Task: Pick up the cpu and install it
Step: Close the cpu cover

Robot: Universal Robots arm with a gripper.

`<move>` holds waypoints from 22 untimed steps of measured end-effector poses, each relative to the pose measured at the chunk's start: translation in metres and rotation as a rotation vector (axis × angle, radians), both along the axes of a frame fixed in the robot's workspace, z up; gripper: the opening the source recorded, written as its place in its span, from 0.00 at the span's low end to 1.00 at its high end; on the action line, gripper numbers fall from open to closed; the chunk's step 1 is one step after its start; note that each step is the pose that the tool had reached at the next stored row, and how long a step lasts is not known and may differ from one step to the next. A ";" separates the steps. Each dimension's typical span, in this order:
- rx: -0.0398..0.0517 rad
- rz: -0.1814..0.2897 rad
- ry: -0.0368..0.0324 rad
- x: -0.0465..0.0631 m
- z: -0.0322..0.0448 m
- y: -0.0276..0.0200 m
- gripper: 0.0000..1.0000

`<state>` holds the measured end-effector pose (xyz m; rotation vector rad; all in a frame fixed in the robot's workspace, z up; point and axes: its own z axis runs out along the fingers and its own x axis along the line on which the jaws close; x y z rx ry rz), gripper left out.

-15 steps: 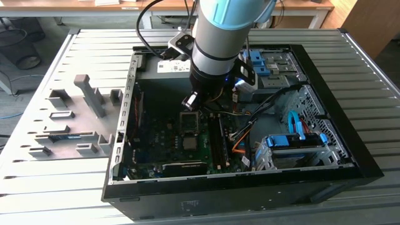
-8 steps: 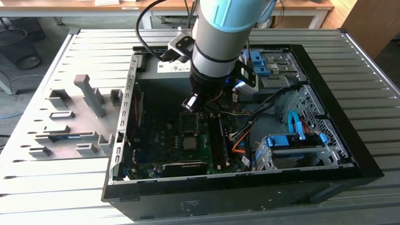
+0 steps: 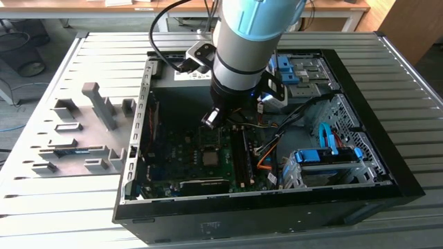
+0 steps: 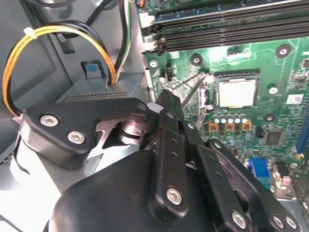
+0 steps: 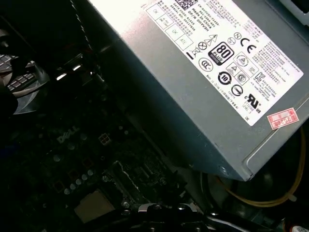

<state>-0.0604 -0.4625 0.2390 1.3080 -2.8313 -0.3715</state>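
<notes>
A: Where is the cpu [image 4: 236,93]?

B: Right of centre in the second wrist view, lying flat in its motherboard socket [image 4: 235,72], so apparently already placed.

A: And the hand [image 4: 166,96]?

B: Poised beside it, clenched, carrying nothing.

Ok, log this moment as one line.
gripper: above motherboard | cpu: lying in socket, not held | case: open

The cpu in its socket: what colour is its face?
Dull silver-grey; the cpu shows best in the second wrist view.
</notes>
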 end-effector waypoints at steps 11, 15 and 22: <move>-0.0936 0.000 0.0001 0.000 0.0000 -0.0061 0.10; -0.1667 0.003 -0.0001 0.000 0.0000 -0.0062 0.10; -0.1660 0.003 -0.0002 -0.001 -0.0065 -0.0064 0.10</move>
